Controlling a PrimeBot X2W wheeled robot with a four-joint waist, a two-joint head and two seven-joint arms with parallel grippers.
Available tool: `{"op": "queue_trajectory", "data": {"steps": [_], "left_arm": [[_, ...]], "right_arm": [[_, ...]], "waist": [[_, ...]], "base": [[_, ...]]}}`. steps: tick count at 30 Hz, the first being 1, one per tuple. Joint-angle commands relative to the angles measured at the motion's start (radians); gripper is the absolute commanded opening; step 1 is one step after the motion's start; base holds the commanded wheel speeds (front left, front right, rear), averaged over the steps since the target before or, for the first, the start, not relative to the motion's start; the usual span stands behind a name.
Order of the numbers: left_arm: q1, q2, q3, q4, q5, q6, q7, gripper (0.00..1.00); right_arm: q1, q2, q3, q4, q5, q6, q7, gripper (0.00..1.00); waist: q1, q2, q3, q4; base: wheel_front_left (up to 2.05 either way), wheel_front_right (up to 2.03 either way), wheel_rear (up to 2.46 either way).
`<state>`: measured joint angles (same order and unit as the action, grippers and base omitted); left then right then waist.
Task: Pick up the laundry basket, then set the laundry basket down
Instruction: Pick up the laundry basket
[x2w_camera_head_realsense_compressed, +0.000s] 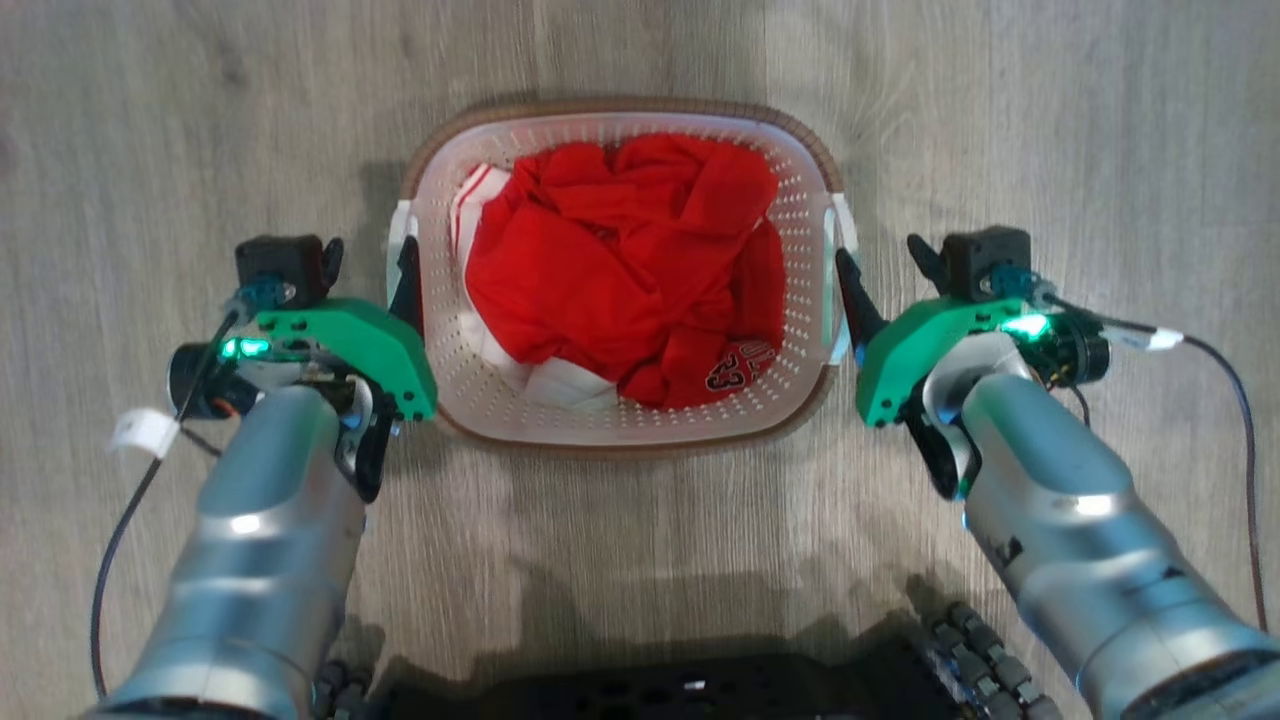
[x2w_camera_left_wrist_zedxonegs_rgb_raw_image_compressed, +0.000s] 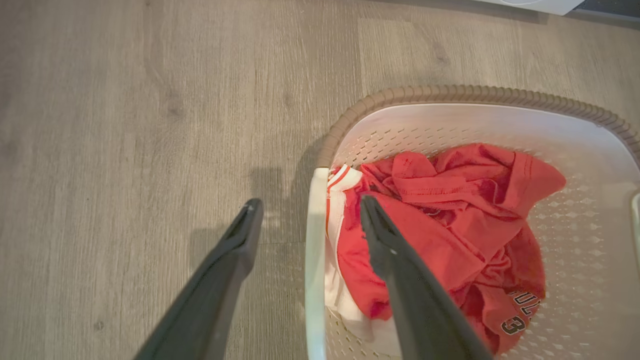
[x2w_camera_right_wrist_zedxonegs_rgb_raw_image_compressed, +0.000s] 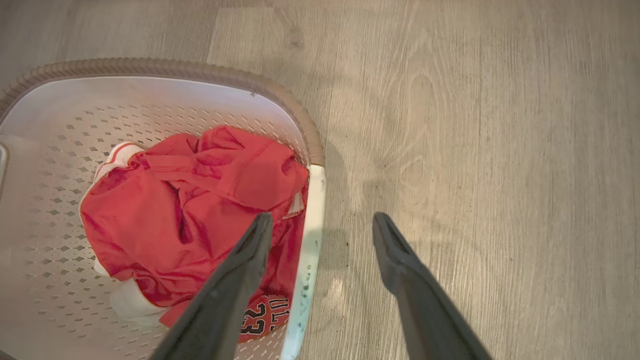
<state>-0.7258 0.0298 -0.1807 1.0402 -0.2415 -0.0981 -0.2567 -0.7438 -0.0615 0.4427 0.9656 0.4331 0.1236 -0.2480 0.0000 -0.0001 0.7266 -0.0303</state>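
Observation:
The laundry basket (x2w_camera_head_realsense_compressed: 620, 108), white and perforated with a brown woven-look rim, stands on the wooden floor between my two arms. Crumpled red and white clothing (x2w_camera_head_realsense_compressed: 620, 260) lies inside it. My left gripper (x2w_camera_head_realsense_compressed: 370, 265) is open and straddles the basket's left white handle (x2w_camera_head_realsense_compressed: 400, 235): one finger over the clothes, the other outside over the floor. In the left wrist view that handle (x2w_camera_left_wrist_zedxonegs_rgb_raw_image_compressed: 316, 250) runs between the left gripper (x2w_camera_left_wrist_zedxonegs_rgb_raw_image_compressed: 310, 202) fingers. My right gripper (x2w_camera_head_realsense_compressed: 885, 265) is open astride the right handle (x2w_camera_head_realsense_compressed: 840, 225). In the right wrist view the right gripper (x2w_camera_right_wrist_zedxonegs_rgb_raw_image_compressed: 322, 217) fingers flank that handle (x2w_camera_right_wrist_zedxonegs_rgb_raw_image_compressed: 310, 240).
Grey wood-plank floor (x2w_camera_head_realsense_compressed: 150, 120) surrounds the basket on all sides. My dark base (x2w_camera_head_realsense_compressed: 680, 690) sits at the bottom of the head view. A black cable (x2w_camera_head_realsense_compressed: 1245, 430) loops off the right wrist. A white object's edge (x2w_camera_left_wrist_zedxonegs_rgb_raw_image_compressed: 530, 4) shows far beyond the basket.

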Motion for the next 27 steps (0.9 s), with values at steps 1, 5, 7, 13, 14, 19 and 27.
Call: {"op": "queue_trajectory", "data": {"steps": [1,5,7,13,14,19,27], "left_arm": [[-0.002,0.02,0.018,0.006,0.006,-0.006,-0.005,1.0],[-0.055,0.024,-0.005,0.095,0.02,-0.018,-0.005,1.0],[-0.084,0.024,-0.02,0.132,0.024,-0.023,-0.005,1.0],[-0.152,0.027,-0.056,0.208,0.018,-0.031,0.011,1.0],[-0.16,0.026,-0.065,0.215,0.015,-0.032,0.023,1.0],[-0.181,0.024,-0.132,0.232,-0.026,-0.032,0.117,1.0],[-0.212,0.042,-0.235,0.215,-0.106,-0.032,0.178,1.0]], "right_arm": [[0.01,0.011,0.026,-0.002,0.015,0.007,-0.007,1.0],[-0.03,0.011,0.074,0.04,0.075,0.007,-0.003,1.0],[-0.047,0.011,0.097,0.061,0.11,0.007,0.016,1.0],[-0.095,0.011,0.159,0.097,0.189,0.007,0.044,1.0],[-0.101,0.011,0.17,0.099,0.201,0.007,0.046,1.0],[-0.124,0.011,0.226,0.106,0.263,0.007,0.069,1.0],[-0.154,0.011,0.288,0.113,0.365,0.007,0.115,1.0]], "waist": [[0.0,0.0001,0.025,0.001],[0.0,0.0001,0.061,0.002],[0.0,0.0001,0.079,0.003],[0.0,0.0001,0.125,0.0],[0.0,0.0001,0.13,-0.002],[0.0,0.0001,0.151,-0.011],[0.0,0.0001,0.181,-0.019]], "base": [[0.0,0.0,0.0],[0.0,0.0,0.0],[0.0,0.0,0.0],[0.0,0.0,0.0],[0.0,0.0,0.0],[0.0,0.0,0.0],[0.0,0.0,0.0]]}}
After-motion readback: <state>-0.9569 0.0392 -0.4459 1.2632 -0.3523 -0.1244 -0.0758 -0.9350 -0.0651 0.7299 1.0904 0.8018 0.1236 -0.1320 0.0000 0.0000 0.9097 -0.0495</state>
